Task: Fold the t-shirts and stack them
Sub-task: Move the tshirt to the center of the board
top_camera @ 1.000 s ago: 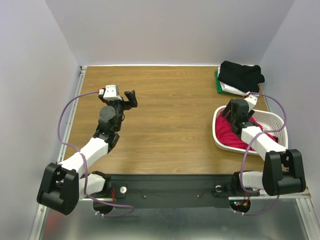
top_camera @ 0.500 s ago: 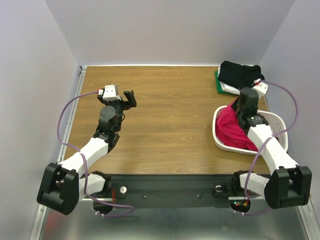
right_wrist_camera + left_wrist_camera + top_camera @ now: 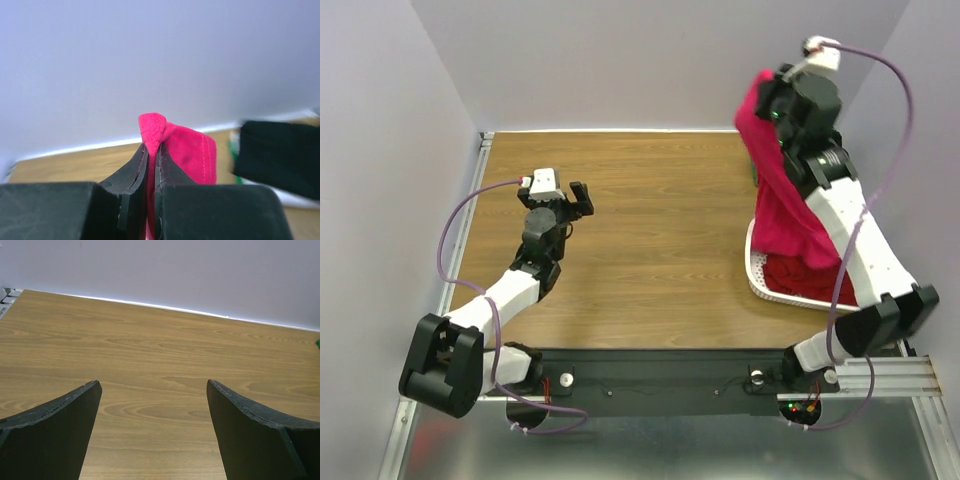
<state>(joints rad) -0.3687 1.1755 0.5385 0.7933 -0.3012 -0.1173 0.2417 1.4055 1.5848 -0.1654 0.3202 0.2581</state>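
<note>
**Item:** bright pink-red t-shirt (image 3: pixel 782 205).
**Loc:** hoisted high over white basket (image 3: pixel 752 268) at right side of table (image 3: pixel 660 230). Hangs as one long drape, lower end reaching down into basket.
**Change vs 1 s ago:** then bunched inside basket, now pulled up nearly clear.
**Right gripper** (image 3: pixel 767 100): clenched on a pinch of the pink cloth (wrist view shows small tuft poking up past closed jaws). Was low over basket 1 s ago, now raised toward back wall.
**Darker red t-shirt** (image 3: pixel 798 282): left behind in basket bottom.
**Black t-shirt** (image 3: pixel 280 150): folded, far-right corner. Seen from right wrist, mostly hidden behind right gripper and arm in top view.
**Left gripper** (image 3: pixel 582 195): released, jaws wide, nothing between, over bare wood mid-left. Approx. same spot as before.
**Status:** pick looks done, one shirt separated. Next prob. carry to open wood and spread w/ both arms. Possible hem snag on basket rim.
</note>
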